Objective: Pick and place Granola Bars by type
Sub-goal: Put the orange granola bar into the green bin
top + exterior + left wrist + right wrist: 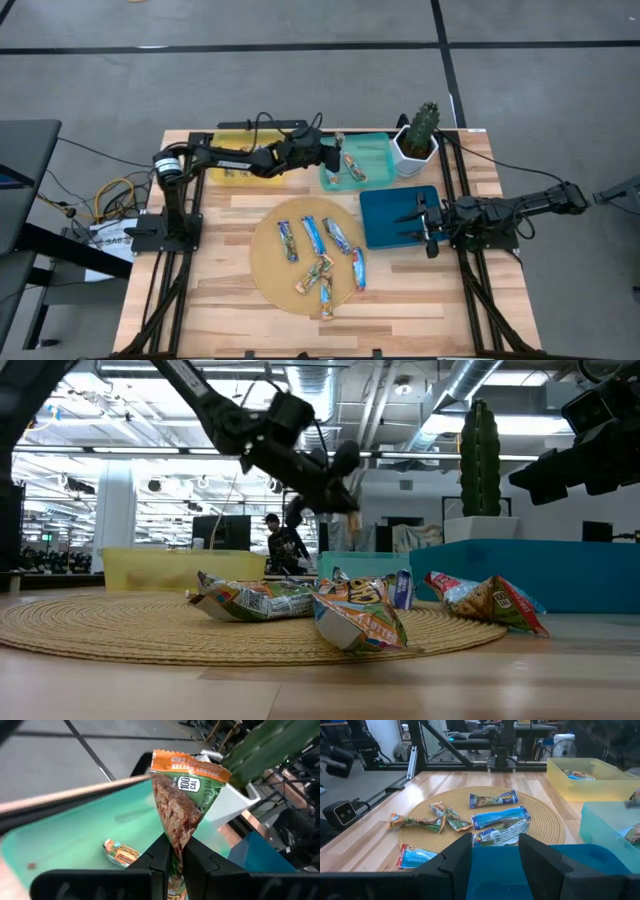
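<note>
Pinching an orange-topped granola bar (182, 800) upright over the teal tray (75, 845), left claw (172, 862); right claw (495, 852) spread.

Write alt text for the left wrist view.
The left gripper pinches an orange-and-green granola bar upright over the teal tray, where another orange bar already lies. A cactus in a white pot stands just beyond the tray.
</note>
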Controlling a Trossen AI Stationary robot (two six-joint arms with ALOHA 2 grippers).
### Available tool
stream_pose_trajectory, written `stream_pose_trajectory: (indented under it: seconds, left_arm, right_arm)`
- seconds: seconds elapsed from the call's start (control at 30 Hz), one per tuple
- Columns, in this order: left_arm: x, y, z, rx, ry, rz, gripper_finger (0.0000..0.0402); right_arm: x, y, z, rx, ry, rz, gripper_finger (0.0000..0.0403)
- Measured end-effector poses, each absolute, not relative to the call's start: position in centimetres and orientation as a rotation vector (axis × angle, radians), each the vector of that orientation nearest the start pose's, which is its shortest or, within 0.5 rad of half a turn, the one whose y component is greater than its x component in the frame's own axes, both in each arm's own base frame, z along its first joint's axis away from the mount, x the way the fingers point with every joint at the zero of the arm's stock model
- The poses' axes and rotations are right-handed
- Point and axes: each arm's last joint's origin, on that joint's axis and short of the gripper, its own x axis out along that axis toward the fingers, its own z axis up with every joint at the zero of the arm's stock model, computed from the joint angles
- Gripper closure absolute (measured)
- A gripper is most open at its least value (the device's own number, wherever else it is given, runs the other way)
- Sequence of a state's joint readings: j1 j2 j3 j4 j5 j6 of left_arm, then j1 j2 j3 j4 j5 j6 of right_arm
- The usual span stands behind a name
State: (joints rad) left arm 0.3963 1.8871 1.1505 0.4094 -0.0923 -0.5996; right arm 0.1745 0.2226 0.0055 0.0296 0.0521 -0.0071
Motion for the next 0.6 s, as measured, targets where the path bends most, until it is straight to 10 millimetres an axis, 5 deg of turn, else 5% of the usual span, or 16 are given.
stream_pose_trajectory:
  seconds: [0.6]
  left_arm:
    - [39.0,17.1,18.9,-0.625,0.223,0.606,0.0374]
  right_arm:
    - [10.8,1.8,15.0,-0.028,0.186,0.122,0.0249]
